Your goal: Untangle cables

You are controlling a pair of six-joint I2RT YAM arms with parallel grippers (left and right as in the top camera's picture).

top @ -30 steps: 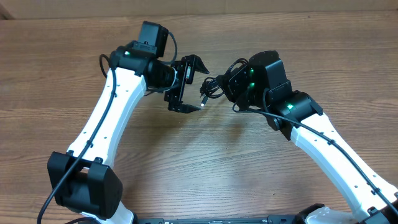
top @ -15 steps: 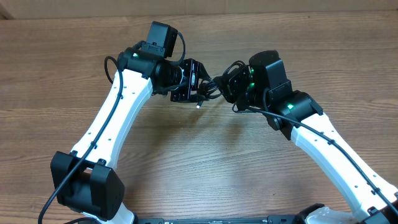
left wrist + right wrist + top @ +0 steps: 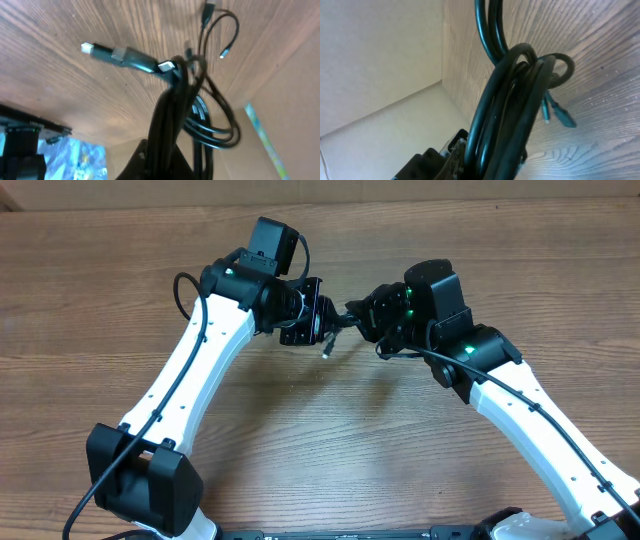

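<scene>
Hanging over the table [image 3: 330, 450], the cables [image 3: 343, 317] are held from both sides.
Left gripper [image 3: 322, 318] and right gripper [image 3: 364, 315] are clamped onto them.

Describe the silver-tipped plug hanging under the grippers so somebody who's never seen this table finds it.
Over the wooden table, the left gripper and right gripper meet near the far middle, both shut on one bundle of black cables. Just under the left gripper in the overhead view, a loose end hangs out, ending in the silver-tipped plug: the only bright tip clear of the dark tangle.
</scene>
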